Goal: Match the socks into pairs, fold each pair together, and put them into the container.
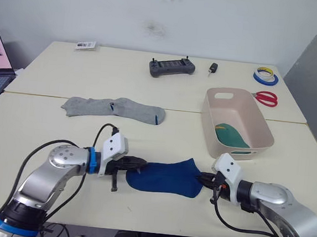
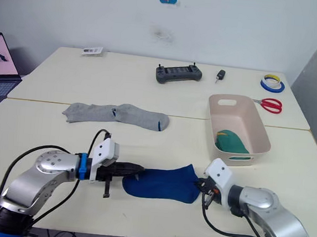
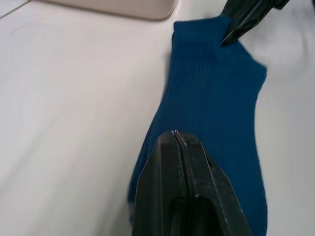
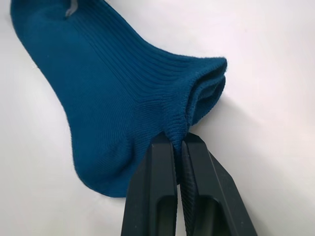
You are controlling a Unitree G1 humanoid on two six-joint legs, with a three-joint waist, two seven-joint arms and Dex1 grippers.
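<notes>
you've got the blue socks [image 1: 167, 177] stretched flat on the near table [image 1: 46, 136] between both arms. the left gripper [image 1: 138, 163] is closed on nothing, just over the toe end, the right gripper [image 1: 204, 181] closed on the cuff end (right wrist view shows two cuff layers at the fingers, so prob both socks stacked). to fold well, bring one end over the other in a low arc, keep both layers clamped, don't drag the pile sideways. further back, the container [image 1: 258, 124] sits just right of the blue pair w/ a green wad [image 1: 230, 135] already inside. beyond, the grey socks [image 1: 114, 109] lie overlapped near the table seam, not yet folded. hard to tell: the green wad's far side behind the bin wall.
</notes>
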